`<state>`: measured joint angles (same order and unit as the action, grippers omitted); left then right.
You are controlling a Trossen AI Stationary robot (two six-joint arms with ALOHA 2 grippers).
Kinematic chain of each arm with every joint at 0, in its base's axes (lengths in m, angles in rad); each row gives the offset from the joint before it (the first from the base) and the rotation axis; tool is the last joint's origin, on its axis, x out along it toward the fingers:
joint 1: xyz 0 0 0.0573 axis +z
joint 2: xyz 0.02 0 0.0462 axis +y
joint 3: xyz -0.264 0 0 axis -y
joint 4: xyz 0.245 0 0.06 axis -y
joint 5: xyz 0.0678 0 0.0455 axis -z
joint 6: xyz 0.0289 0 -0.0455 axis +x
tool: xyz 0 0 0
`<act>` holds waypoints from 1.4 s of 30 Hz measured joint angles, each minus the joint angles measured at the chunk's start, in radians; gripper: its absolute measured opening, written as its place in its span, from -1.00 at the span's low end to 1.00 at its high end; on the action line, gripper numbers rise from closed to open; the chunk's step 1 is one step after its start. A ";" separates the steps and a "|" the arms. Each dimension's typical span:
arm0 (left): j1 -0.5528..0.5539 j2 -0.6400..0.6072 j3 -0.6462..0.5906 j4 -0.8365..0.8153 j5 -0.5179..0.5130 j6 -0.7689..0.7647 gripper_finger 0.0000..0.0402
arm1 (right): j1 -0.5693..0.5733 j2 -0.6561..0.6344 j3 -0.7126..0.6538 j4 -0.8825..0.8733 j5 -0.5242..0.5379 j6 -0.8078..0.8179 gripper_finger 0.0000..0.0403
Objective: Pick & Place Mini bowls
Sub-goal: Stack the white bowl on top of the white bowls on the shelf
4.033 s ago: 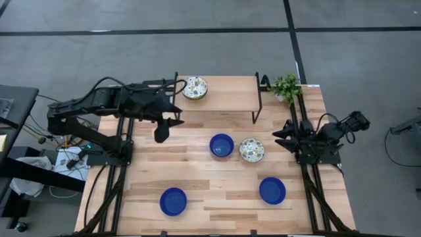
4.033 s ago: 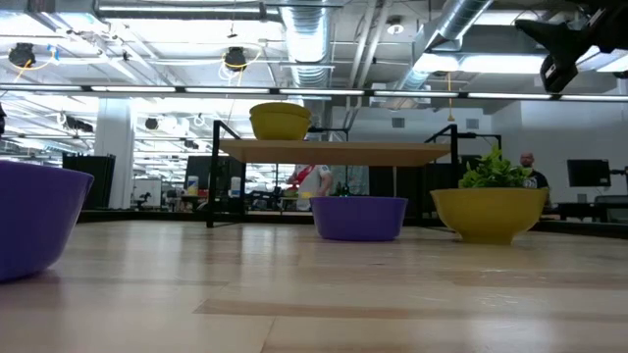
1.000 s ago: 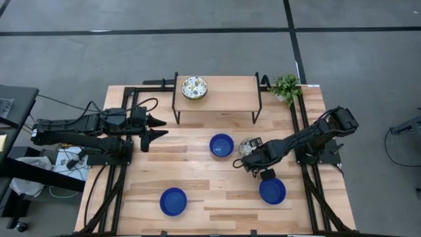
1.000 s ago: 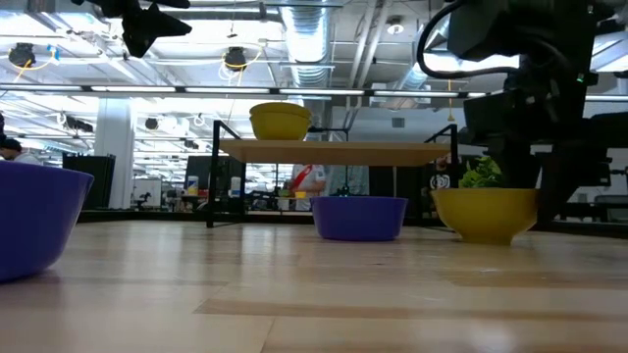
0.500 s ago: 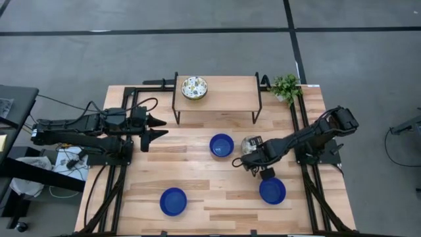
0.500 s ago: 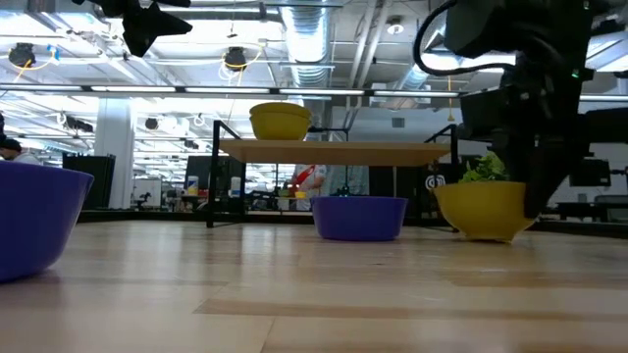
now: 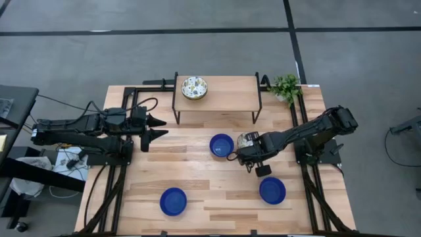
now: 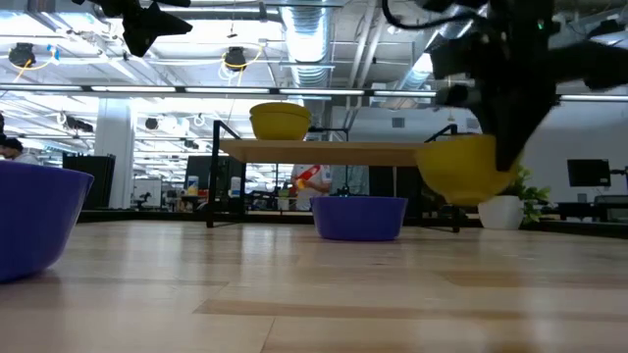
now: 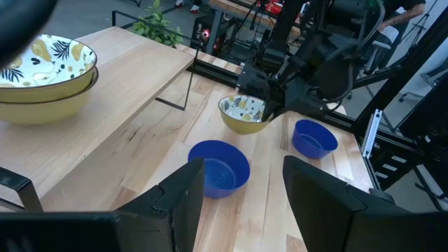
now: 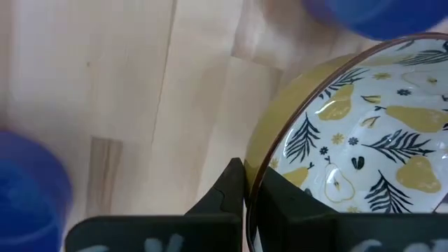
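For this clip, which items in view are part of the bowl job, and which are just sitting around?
Job items:
- patterned bowl, gripped at its rim and lifted by the right gripper
- stacked patterned bowls on the shelf
- three blue bowls on the table

Just lying about:
- potted plant

The left gripper waits open at the table's left edge.

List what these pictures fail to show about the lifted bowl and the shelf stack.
- Right pincer on the lifted bowl: the right wrist view's edge cuts off the far rim.
- Shelf stack: number of bowls uncertain; the high view shows only the top one.
- Left pincer: waits, open.
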<state>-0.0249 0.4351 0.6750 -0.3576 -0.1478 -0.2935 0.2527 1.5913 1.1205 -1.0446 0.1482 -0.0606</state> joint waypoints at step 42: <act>0.000 0.000 0.000 0.000 0.074 0.000 -0.04 | -0.314 -0.002 0.610 0.355 -1.229 -0.121 -1.00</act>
<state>-0.0250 0.4351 0.6750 -0.3573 -0.0736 -0.2935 -0.0616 1.5894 1.7309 -0.6897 -1.0812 -0.1819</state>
